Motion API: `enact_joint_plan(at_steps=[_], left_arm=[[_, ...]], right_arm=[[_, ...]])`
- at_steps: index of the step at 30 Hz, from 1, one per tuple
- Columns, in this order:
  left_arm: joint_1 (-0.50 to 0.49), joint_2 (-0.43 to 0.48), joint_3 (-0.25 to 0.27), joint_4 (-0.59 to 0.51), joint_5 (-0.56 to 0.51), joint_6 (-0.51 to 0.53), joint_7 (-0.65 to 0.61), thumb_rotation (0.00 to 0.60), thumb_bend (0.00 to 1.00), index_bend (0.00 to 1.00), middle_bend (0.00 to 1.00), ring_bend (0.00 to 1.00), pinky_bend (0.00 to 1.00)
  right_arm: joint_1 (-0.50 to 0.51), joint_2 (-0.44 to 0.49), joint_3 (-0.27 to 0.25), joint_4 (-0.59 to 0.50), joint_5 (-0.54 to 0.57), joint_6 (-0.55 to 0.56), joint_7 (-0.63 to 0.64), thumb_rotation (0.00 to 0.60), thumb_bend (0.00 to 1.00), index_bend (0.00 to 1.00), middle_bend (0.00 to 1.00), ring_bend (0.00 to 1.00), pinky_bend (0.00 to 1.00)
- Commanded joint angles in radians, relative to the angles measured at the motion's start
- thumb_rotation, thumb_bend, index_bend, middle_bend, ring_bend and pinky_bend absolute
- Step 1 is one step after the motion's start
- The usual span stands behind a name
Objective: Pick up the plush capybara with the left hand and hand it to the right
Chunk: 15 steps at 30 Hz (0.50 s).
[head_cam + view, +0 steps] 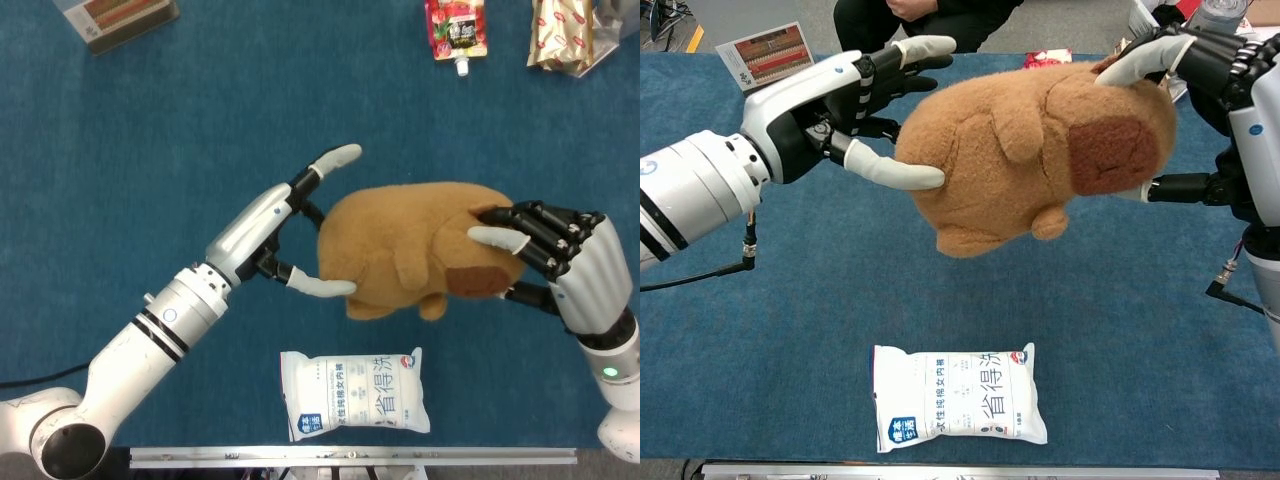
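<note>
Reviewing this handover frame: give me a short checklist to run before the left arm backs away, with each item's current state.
1. Right hand grips the plush capybara: ok, fingers over its head end, thumb beneath.
2. Left hand released: cannot tell, fingers spread, thumb at the plush.
3. Capybara lifted off the table: ok.
4. Grip secure: cannot tell.
5. White packet lies below, untouched: ok.

Blue cloth-covered table [200,120] fills both views; metal rail [350,457] along near edge. Grey floor [760,15] beyond far edge, seated person [925,20] in dark clothes there.
</note>
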Motion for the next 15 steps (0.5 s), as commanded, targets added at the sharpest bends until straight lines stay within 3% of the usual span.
enact_joint_plan(at_steps=[1,15], left_arm=[[0.009,0.007,-0.001,0.006,0.008,0.005,-0.024,0.600,0.00,0.00,0.00,0.00,0.04],[0.023,0.045,-0.005,0.028,0.056,-0.012,-0.127,0.600,0.00,0.00,0.00,0.00,0.03]], right_arm=[[-0.002,0.002,-0.002,0.000,0.003,0.000,0.001,0.600,0.03,0.78,0.75,0.81,0.98],[-0.010,0.013,-0.008,-0.003,0.020,-0.002,0.003,0.600,0.03,0.78,0.75,0.81,0.98]])
